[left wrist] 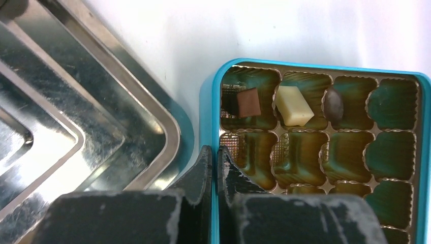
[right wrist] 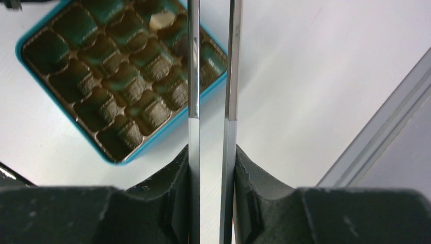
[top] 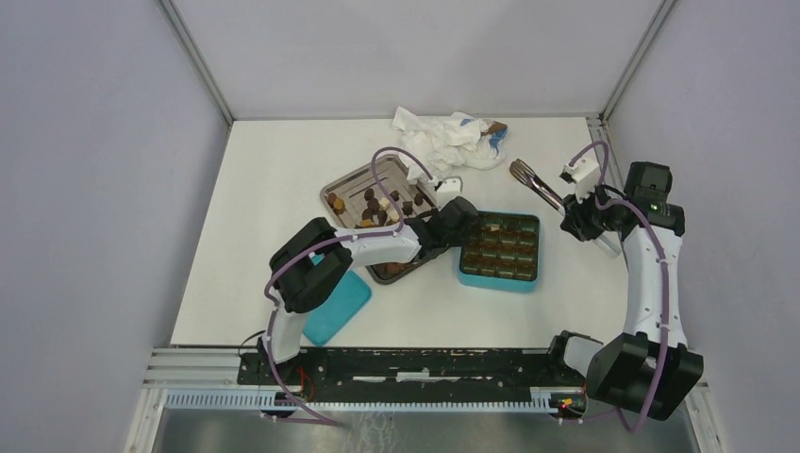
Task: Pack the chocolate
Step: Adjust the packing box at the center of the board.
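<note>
Nearest the arm bases, a teal lid (top: 338, 300) lies flat on the worktop (top: 274, 189), apart from its box. Just beyond it, the left pincer (left wrist: 214, 152) has its jaws drawn together astride one side wall of the teal box (left wrist: 315, 66), seemingly pinching the thin rim to steady it.

Inside the box, 3 chocolate pieces fill one row of cups: a brown square (left wrist: 248, 101), a cream-white block (left wrist: 293, 105) and a dark oval (left wrist: 333, 104). Every other cup in view is bare.

Close beside the box, the steel tray (left wrist: 137, 112) holds the loose chocolate (top: 377, 206), dark, light brown and cream pieces scattered over its floor.

Off to the right, the right pincer (right wrist: 211, 152) is clamped on the handle end of metal tongs (right wrist: 193, 76). It holds them above the worktop past the box's far corner. Their tips look empty, though they are too small to be sure.

Farthest back lies a crumpled white cloth (top: 439, 142).

Packing looks barely begun: 3 pieces are in, and most of the tray's pieces and nearly all the cups remain.
</note>
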`<state>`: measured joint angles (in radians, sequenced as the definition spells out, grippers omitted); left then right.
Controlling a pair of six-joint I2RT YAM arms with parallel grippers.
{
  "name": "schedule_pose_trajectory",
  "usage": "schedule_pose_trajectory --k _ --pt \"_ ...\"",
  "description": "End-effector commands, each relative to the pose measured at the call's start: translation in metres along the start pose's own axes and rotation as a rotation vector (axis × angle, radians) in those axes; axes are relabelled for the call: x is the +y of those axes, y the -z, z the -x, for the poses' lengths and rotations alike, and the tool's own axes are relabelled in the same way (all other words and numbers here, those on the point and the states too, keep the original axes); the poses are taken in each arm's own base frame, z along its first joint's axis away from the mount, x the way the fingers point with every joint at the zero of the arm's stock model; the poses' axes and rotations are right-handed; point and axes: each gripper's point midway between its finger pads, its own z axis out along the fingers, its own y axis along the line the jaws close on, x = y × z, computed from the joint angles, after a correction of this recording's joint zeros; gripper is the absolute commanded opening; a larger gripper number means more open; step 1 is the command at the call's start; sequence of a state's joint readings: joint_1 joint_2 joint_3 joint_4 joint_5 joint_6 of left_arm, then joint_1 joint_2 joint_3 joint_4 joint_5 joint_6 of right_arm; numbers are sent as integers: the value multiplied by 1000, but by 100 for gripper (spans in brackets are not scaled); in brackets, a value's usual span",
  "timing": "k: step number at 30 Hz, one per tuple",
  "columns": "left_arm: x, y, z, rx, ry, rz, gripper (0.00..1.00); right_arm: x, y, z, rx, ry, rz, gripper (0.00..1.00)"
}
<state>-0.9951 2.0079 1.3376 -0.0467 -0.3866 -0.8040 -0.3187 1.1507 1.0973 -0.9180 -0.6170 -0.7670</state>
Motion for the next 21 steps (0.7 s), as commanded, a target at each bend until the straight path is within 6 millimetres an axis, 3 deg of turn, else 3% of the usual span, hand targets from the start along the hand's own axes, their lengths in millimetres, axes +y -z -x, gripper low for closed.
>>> schedule_pose_trajectory --k 1,12,21 --pt "-11 -15 8 1 92 -24 2 1 18 -19 84 74 -47 5" --pt "-26 -31 15 2 52 -30 8 11 28 -63 209 79 -86 5" --pt "-28 -18 32 -41 29 -32 39 5 25 -86 279 58 -104 5"
